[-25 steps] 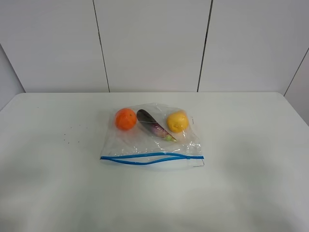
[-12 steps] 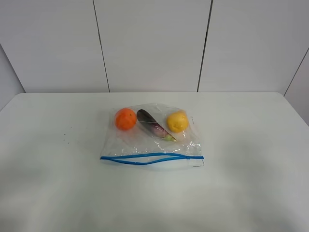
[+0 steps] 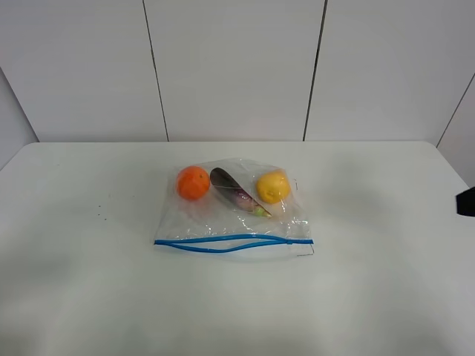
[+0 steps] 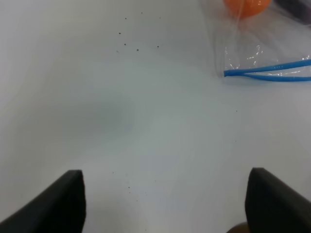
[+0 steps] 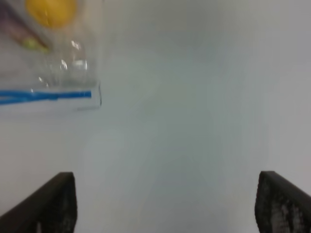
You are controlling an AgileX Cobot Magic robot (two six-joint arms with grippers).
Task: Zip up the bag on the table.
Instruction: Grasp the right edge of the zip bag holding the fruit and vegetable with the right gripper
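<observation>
The clear bag (image 3: 234, 215) lies on the middle of the white table (image 3: 89, 289). An orange (image 3: 193, 182), an eggplant (image 3: 237, 194) and a yellow pear (image 3: 273, 186) show through it. Its blue zipper strip (image 3: 234, 243) runs along the near edge, and the two tracks gape apart in the middle. My left gripper (image 4: 165, 204) is open and empty over bare table, apart from the bag's left zipper end (image 4: 228, 74). My right gripper (image 5: 165, 204) is open and empty, apart from the right zipper end (image 5: 73, 94). A dark part of the right arm (image 3: 466, 202) shows at the right edge.
A few tiny dark specks (image 3: 100, 215) lie on the table left of the bag. A white panelled wall (image 3: 237, 67) stands behind the table's far edge. The table's rounded far corners show at left and right.
A dark part of the right arm has come into view at the right edge of the exterior view. The bag and the fruit have not moved.
</observation>
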